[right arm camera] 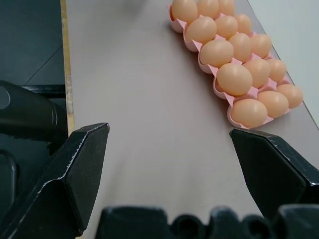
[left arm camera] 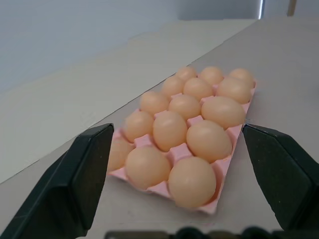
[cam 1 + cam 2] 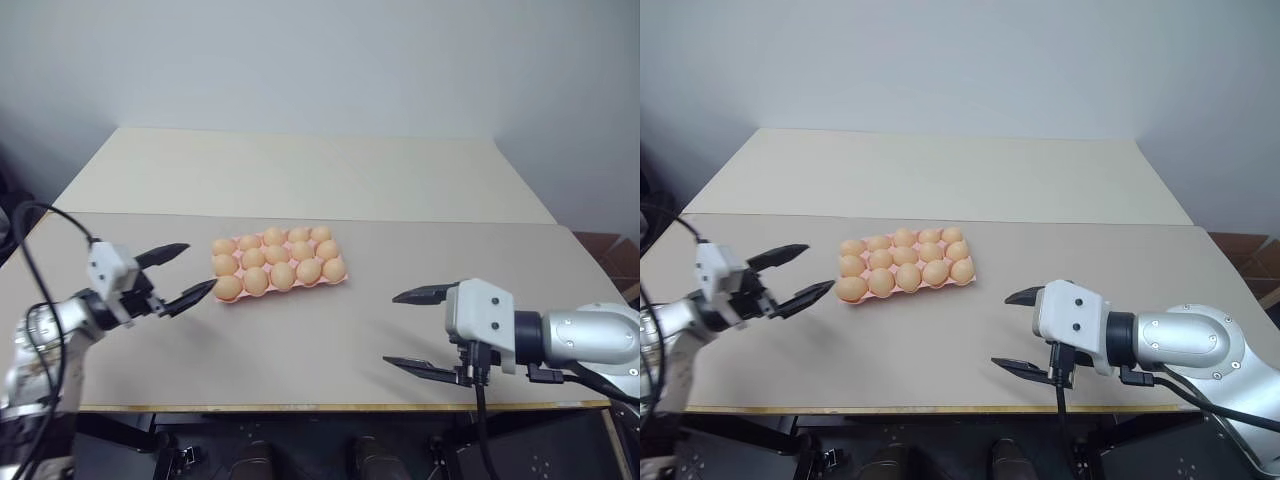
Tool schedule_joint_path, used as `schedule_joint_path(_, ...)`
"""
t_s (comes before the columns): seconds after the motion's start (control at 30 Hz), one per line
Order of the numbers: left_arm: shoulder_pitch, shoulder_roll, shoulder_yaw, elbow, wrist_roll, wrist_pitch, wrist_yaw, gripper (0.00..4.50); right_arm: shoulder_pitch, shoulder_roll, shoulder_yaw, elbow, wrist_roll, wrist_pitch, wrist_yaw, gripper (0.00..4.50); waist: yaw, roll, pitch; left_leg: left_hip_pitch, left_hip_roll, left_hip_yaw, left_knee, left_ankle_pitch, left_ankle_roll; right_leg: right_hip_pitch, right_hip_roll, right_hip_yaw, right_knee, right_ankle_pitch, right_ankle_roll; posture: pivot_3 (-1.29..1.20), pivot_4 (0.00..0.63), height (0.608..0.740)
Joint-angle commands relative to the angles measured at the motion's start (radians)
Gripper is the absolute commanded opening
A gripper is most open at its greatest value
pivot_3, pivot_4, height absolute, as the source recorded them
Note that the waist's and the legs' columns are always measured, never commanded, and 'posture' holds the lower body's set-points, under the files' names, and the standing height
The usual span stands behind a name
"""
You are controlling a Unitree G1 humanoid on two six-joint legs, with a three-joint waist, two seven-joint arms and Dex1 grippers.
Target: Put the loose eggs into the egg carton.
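- The left gripper — jaws wide, empty — sits just beside the pink egg carton, every visible cup holding one of the eggs.
- The right gripper, jaws equally spread, hangs well apart over bare tabletop.

No text, label or number is readable anywhere.

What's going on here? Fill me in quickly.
A two-armed robot has a filled pink egg carton before it on the table. Every cup that shows holds an egg, and no loose egg lies on the table. The left gripper hangs open and empty just beside the carton's near left corner. The right gripper is open and empty too, well off to the right.
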Motion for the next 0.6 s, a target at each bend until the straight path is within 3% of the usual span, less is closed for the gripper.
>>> schedule_joint_path(0.03, 0.089, 0.063, 0.104, -0.139, -0.07, 0.054, -0.044, 4.47, -0.019, -0.019, -0.049, 0.026, 0.013, -0.045, 0.052, 4.5, 0.0, 0.0, 0.0, 0.0, 0.0, 0.0, 0.0, 0.0, 0.0, 0.0, 0.0, 0.0, 0.0, 0.0, 0.0, 0.0, 0.15, 0.74)
schedule_joint_path(0.27, 0.279, 0.098, 0.264, -0.337, -0.154, 0.186, -0.036, 4.47, -0.065, -0.021, -0.019, 0.112, -0.025, -0.102, 0.101, 4.5, 0.002, 0.0, 0.0, 0.0, 0.0, 0.001, 0.0, 0.0, -0.001, -0.001, -0.001, 0.0, -0.001, 0.0, 0.0, 0.0, 0.15, 0.74)
schedule_joint_path(0.6, 0.416, 0.074, 0.377, -0.503, -0.199, 0.296, 0.012, 4.47, -0.12, -0.021, 0.045, 0.214, -0.055, -0.167, 0.194, 4.5, 0.001, 0.0, 0.0, 0.0, 0.0, 0.002, -0.001, -0.002, -0.003, -0.002, -0.001, 0.0, -0.001, -0.001, 0.0, 0.0, 0.15, 0.74)
